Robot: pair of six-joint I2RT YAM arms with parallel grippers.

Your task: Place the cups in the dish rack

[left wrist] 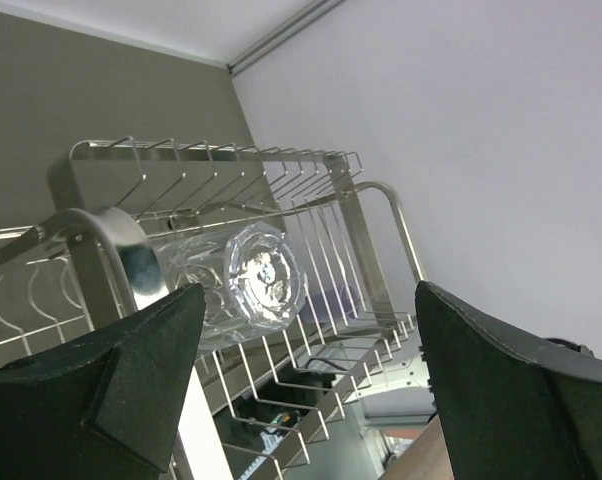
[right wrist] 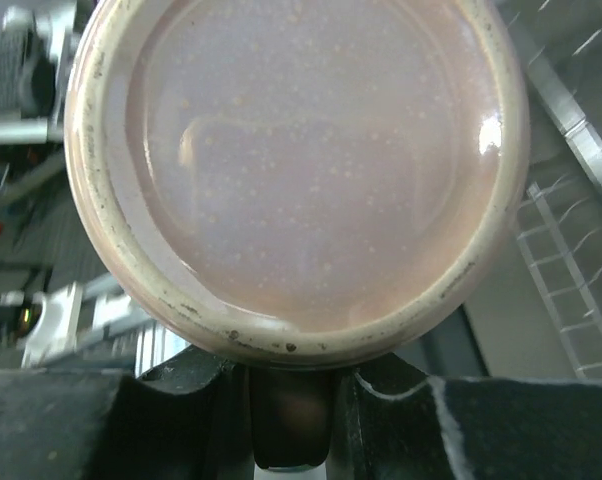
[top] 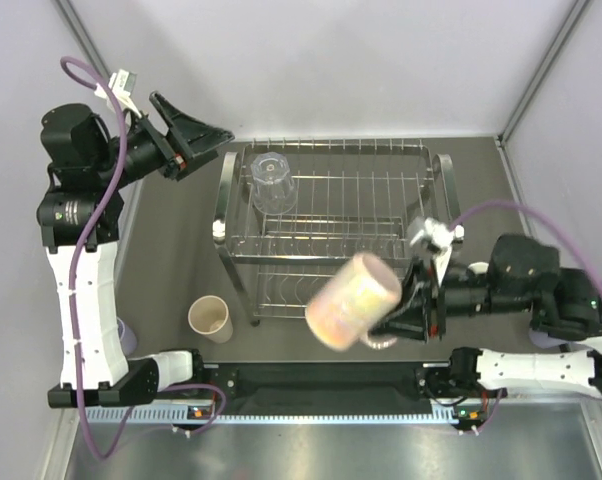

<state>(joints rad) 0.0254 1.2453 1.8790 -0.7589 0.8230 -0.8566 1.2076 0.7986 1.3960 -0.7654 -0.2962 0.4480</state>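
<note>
The chrome dish rack (top: 421,190) stands mid-table. A clear glass (top: 273,182) lies on its upper tier at the back left, and in the left wrist view this glass (left wrist: 243,282) rests on the rack wires (left wrist: 353,232). My left gripper (top: 196,140) hangs open just left of the rack's back corner, with nothing between its fingers (left wrist: 121,385). My right gripper (top: 409,305) is shut on the handle (right wrist: 291,420) of a pink mug (top: 353,300), held tilted in the air over the rack's front edge. The mug's base (right wrist: 296,170) fills the right wrist view. A beige tumbler (top: 210,318) stands upright on the table.
A lavender shape (top: 127,335) peeks out behind the left arm's lower link. The rack's lower tier (top: 281,285) shows under the mug. Grey walls close in the table at the back and both sides.
</note>
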